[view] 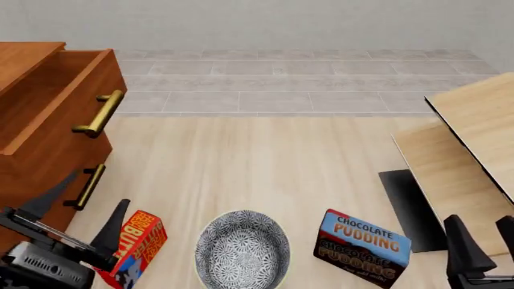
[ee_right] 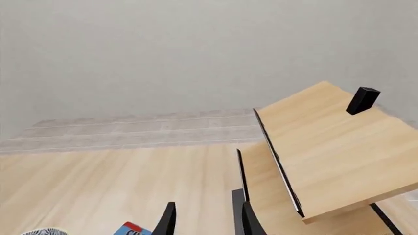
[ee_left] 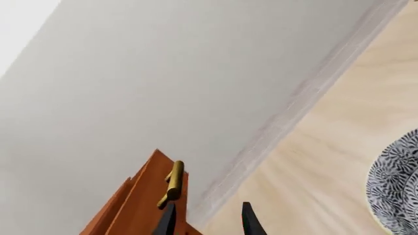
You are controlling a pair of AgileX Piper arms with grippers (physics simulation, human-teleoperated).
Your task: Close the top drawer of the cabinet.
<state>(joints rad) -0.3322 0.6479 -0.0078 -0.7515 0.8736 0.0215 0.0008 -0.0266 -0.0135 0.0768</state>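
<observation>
Drawer pulled out, both grippers empty and spread.
Top drawer (view: 56,114) juts out from the cabinet (view: 24,180) at the far left of the front view, its brass handle (view: 100,113) facing the table (view: 265,162). The left gripper (view: 80,220) hangs with fingers parted below that handle, beside an orange box (view: 136,247). The right gripper (view: 482,238) sits parted near the pale panels (view: 473,132), right of the patterned bowl (view: 242,250) and pudding box (view: 362,248).

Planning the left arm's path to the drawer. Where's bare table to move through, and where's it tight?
Bare: the wide light-wood stretch between the reddish-brown cabinet and the pale wood panels, beyond the patterned grey bowl. Crowded: the near edge, where the orange box, bowl and blue chocolate pudding box line up. The left pincer hangs beside the orange box.
</observation>
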